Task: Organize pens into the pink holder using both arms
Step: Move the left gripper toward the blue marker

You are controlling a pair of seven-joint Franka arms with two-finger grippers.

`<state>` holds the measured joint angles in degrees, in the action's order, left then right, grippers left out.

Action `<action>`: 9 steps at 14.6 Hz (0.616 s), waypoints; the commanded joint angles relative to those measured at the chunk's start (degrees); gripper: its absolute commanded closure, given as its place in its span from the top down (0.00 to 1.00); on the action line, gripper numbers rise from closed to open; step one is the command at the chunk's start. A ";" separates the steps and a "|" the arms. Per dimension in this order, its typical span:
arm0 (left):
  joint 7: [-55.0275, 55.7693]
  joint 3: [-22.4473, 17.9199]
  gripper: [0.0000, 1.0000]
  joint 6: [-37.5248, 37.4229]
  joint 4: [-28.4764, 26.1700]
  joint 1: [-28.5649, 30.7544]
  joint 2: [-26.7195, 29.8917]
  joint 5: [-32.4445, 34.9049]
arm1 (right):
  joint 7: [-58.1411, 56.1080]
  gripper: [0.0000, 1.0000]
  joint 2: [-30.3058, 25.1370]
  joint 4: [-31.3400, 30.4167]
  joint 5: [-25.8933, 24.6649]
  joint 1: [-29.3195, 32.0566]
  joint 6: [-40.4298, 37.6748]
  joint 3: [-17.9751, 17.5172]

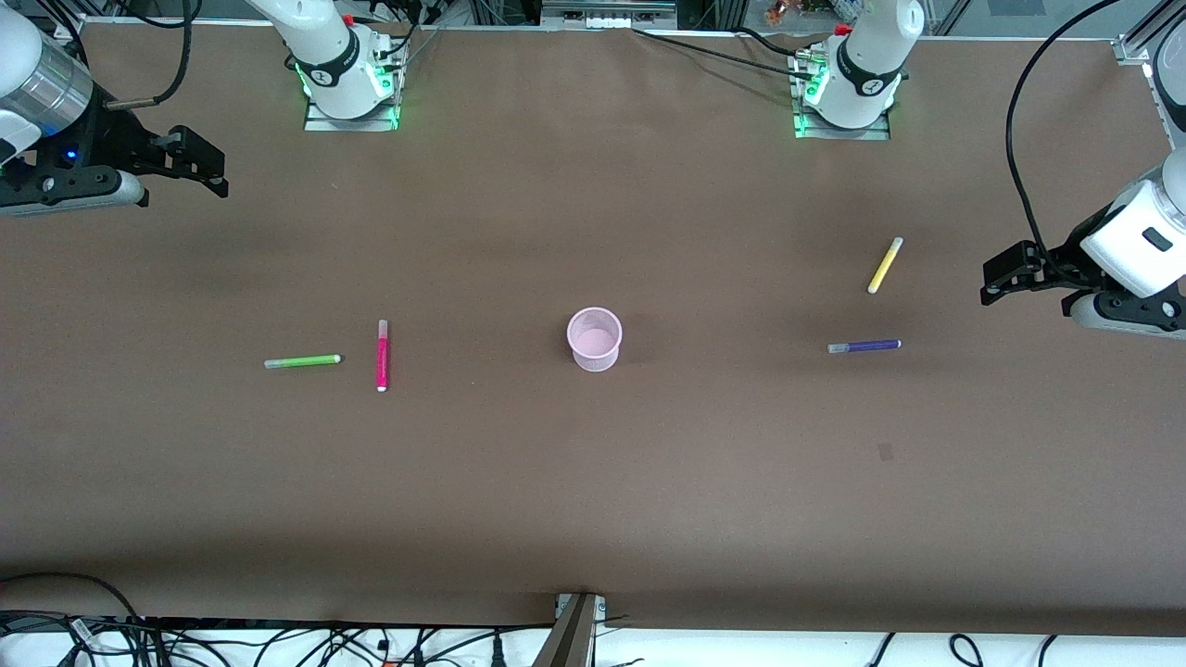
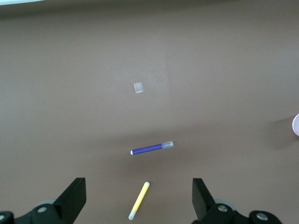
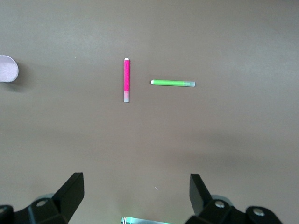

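Note:
The pink holder (image 1: pixel 594 339) stands upright mid-table, with nothing visible in it. Toward the right arm's end lie the green pen (image 1: pixel 302 361) and the magenta pen (image 1: pixel 382 355), flat and apart. They show as the green pen (image 3: pixel 173 83) and magenta pen (image 3: pixel 126 80) in the right wrist view. Toward the left arm's end lie the yellow pen (image 1: pixel 885 265) and the purple pen (image 1: pixel 864 346). My left gripper (image 2: pixel 138 182) hangs open above the table by the yellow pen (image 2: pixel 139 200). My right gripper (image 1: pixel 208 167) hangs open and empty over its own end of the table.
A small pale patch (image 1: pixel 885 452) marks the brown table nearer the camera than the purple pen (image 2: pixel 152 149). Both arm bases stand along the table's back edge. Cables and a metal bracket (image 1: pixel 579 611) line the front edge. The holder's rim (image 3: pixel 8 68) shows at the edge of the right wrist view.

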<state>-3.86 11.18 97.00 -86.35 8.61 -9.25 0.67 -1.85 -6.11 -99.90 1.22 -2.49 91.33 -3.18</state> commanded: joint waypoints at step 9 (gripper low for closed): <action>-0.71 0.25 1.00 -1.90 1.36 -0.44 -0.25 -0.05 | 0.62 1.00 -0.74 -0.30 0.28 0.12 0.08 0.01</action>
<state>-3.86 11.35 96.89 -86.27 8.48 -9.25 0.67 -1.85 -6.11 -99.90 1.22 -2.49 91.33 -3.17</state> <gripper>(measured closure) 0.000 0.000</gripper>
